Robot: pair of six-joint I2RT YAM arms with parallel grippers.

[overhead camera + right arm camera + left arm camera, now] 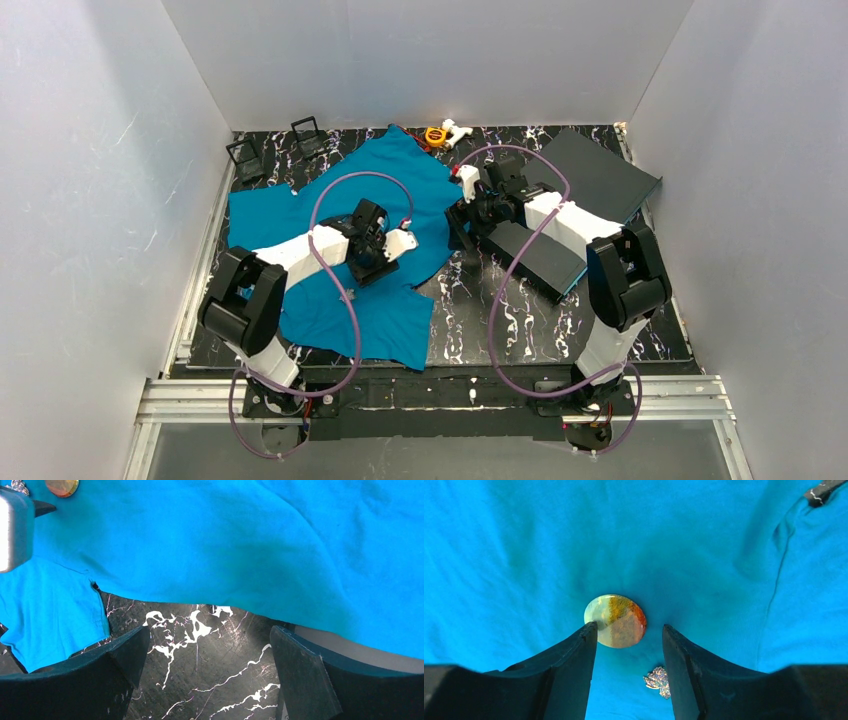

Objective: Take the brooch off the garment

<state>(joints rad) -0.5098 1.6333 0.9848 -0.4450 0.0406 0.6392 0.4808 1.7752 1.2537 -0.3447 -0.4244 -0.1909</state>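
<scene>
Black fingers (574,670) of the left gripper (629,628) stand part-spread either side of the brooch (615,621), a round cream-and-amber stone lying on the garment (524,555). One finger meets its edge at eight o'clock; the other stands just clear at three. At the stone's five o'clock sits a silvery leaf-shaped trinket (658,681). Off at the garment's three o'clock hem, the right gripper (209,635) hangs spread wide over the marbled table (200,680).

The table (480,320) is viewed from above, behind; the garment (524,555) is viewed closely from each wrist; the round brooch (615,621) is shared by both wrist views.
</scene>
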